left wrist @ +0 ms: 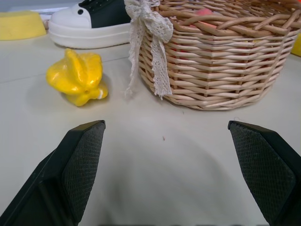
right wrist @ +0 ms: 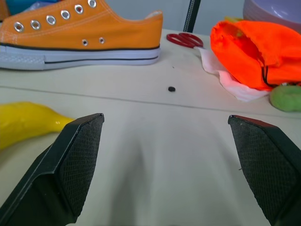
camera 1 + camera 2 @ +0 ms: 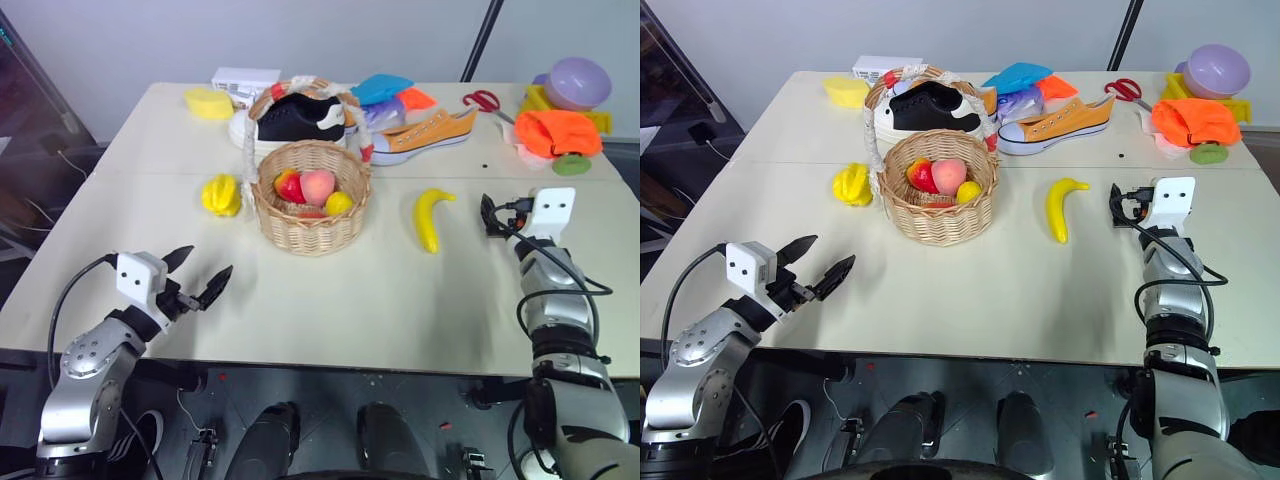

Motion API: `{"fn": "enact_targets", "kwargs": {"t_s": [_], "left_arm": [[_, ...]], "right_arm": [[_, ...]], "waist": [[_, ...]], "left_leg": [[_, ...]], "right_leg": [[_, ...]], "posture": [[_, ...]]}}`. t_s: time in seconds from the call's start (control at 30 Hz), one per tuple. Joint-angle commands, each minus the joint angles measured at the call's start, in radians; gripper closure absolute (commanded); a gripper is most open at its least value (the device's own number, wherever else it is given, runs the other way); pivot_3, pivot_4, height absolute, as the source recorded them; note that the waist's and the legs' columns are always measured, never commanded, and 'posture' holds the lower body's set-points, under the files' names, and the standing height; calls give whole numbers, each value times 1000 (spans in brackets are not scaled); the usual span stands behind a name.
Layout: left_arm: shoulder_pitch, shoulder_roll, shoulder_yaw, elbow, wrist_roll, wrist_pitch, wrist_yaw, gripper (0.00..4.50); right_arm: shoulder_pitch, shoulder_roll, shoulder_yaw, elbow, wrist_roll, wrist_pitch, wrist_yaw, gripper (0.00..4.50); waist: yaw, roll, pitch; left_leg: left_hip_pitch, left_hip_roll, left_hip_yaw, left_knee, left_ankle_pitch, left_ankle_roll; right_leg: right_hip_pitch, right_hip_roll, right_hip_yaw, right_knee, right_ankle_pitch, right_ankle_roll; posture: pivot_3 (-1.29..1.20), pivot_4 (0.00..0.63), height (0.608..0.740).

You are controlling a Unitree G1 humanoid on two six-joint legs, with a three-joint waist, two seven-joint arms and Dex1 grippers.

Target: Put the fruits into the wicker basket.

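On the bench [image 3: 330,300], the basket [image 3: 311,198] sits mid-surface with a peach [image 3: 318,185], a red piece [image 3: 291,188] and a yellow piece [image 3: 339,203] already inside. Two fruits are left out: the starfruit [image 3: 221,194] just beside the basket's left wall, and the banana [image 3: 430,217] apart on its right.

Both tools are empty with jaws spread wide. The left tool [image 3: 197,279] hovers near the front edge, aimed toward the basket and starfruit. The right tool [image 3: 1124,206] sits close to the banana, on the side away from the basket.

Risks, as I judge them: the starfruit lies so close to the wicker that a wide approach could catch the wall or the lace ribbon [image 1: 151,37] hanging down it and drag the basket. Its ridges may also twist out of a pinch. The banana is smooth and curved, so a grip off its middle could roll or pivot it, and a push from the right tool could slide it away.

From the left wrist, the ribbon and the starfruit's ridges show close up. From the right wrist, just the banana's end [image 2: 28,125] appears off to one side of the jaws, not between them, so that tool looks off-line for a grasp. The head views give the overall layout.
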Motion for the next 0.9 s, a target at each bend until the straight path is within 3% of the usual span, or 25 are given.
{"fn": "enact_targets", "kwargs": {"t_s": [0.03,0.73,0.9], "left_arm": [[-8,4,10,-19,17,-28,6,0],[-34,-5,-7,-3,-4,-52,-65,0],[-19,7,-40,-20,37,-124,-112,0]], "right_arm": [[-3,2,-7,-54,5,-2,-8,77],[20,9,-16,-73,26,4,17,77],[70,13,-30,-308,154,212,96,77]], "waist": [[0,0,0],[-2,-1,0],[-1,-1,0]], "left_leg": [[0,1,2,0,0,0],[0,2,10,0,-1,1],[0,2,10,0,-1,1]], "right_leg": [[-1,0,1,0,0,0],[-7,1,10,6,0,0],[-7,1,10,6,0,0]], "posture": [[0,150,740],[0,150,740],[0,150,740]]}}
